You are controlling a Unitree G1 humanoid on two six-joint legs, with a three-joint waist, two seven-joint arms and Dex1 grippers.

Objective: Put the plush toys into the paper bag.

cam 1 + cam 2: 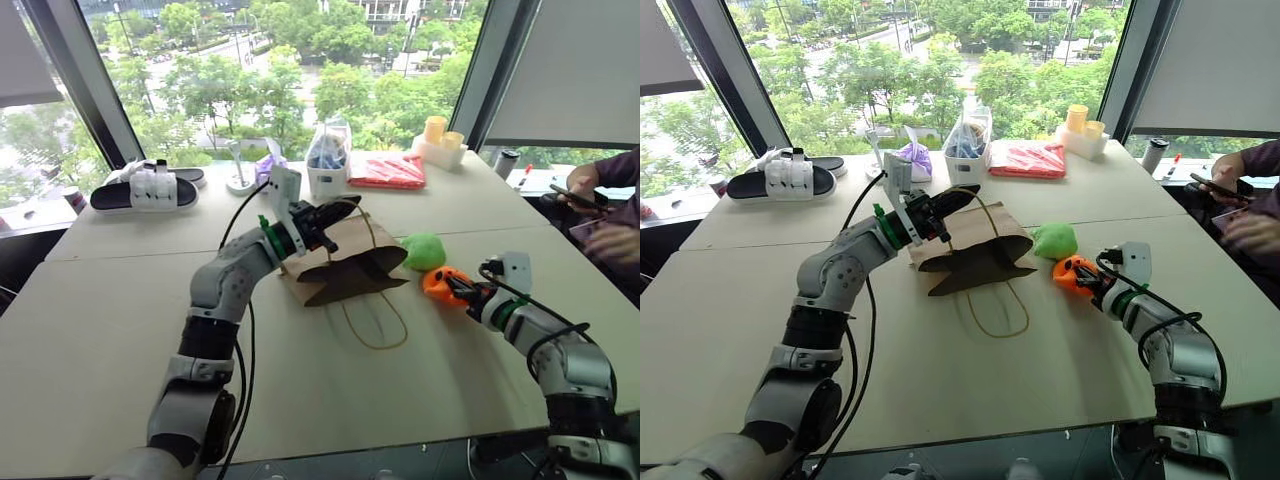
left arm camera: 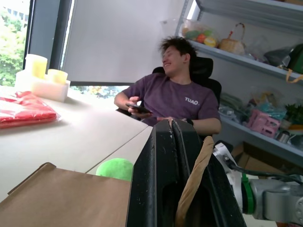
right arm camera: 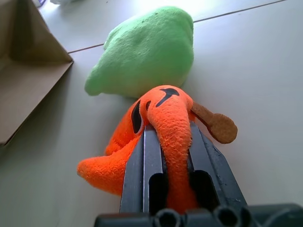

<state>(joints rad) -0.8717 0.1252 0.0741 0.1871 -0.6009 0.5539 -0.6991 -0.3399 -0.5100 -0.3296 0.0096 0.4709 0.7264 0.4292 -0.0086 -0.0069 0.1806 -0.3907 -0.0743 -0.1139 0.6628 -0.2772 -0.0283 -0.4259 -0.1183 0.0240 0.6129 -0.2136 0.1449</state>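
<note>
Right wrist view: right gripper (image 3: 175, 165) is clamped on orange plush toy (image 3: 156, 127); lift it straight, clear of green toy (image 3: 147, 52), toward paper bag (image 1: 345, 262).

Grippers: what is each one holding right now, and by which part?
Left gripper pinches the paper bag by one tan handle. Right gripper clamps a fold of the orange plush toy.

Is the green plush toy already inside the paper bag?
No, the green plush toy lies on the table beside the paper bag, just behind the orange plush toy pinched in the right gripper.
</note>
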